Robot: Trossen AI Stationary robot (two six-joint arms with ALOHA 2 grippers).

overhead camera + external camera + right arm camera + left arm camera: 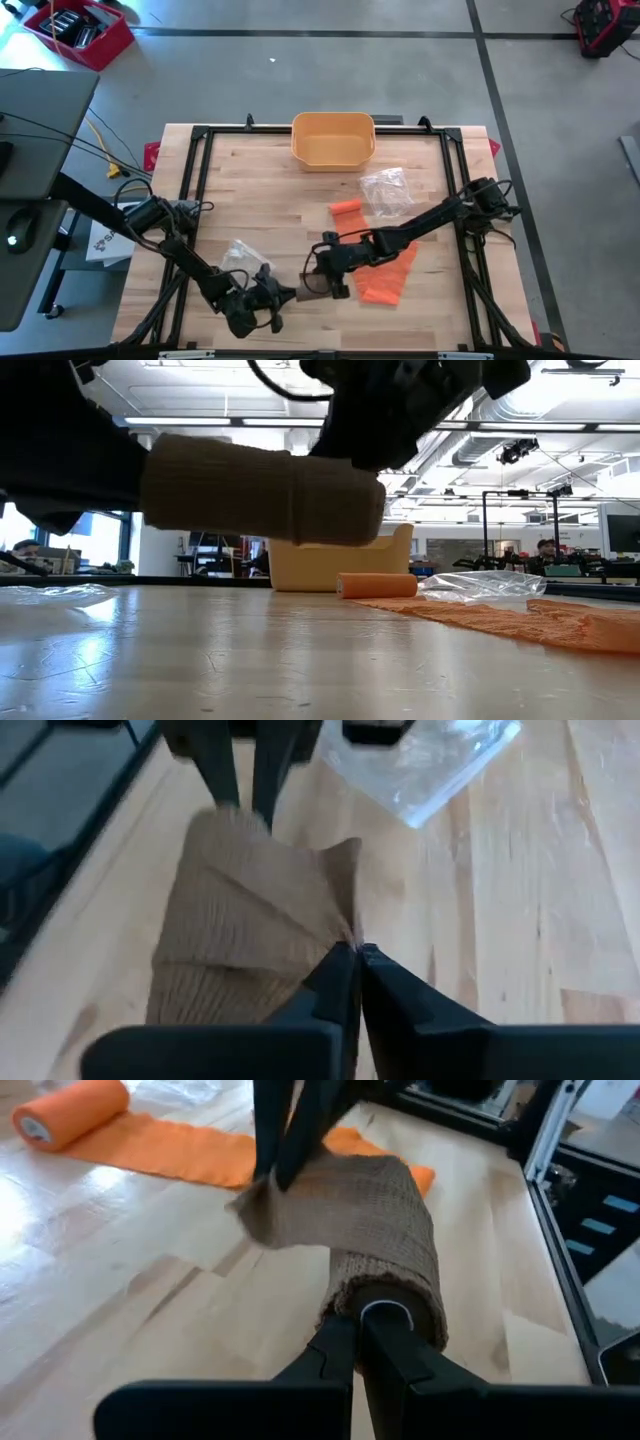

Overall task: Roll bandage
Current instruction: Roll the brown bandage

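Observation:
A tan bandage (308, 292), partly rolled, hangs above the table's near middle (260, 490) between my two grippers. My left gripper (360, 1325) is shut at one end of its roll, coming from the left (272, 296). My right gripper (356, 956) is shut on its other end, coming from the right (322, 284). An orange bandage (388, 272) lies spread flat on the table right of them, its rolled end (347, 208) farther back. My left gripper pinches the end face of the tan roll (385, 1295) between its two fingers, which lie along the roll and come nearly level from the table's left. Whether a finger sits inside the layers, I cannot tell. The roll is lifted clear of the table. My right gripper pinches a gathered fold of the tan bandage's loose outer layer (335, 932) at its fingertips. The fingers slant down from the table's right. The cloth fans out from the pinch toward the roll, creased, clear of the table.
A yellow basket (333, 138) stands at the far middle edge. One clear plastic bag (385, 190) lies behind the orange bandage, another (240, 255) near my left arm. A black frame (200, 135) runs round the table. Bare wood (260, 190) shows at the middle left.

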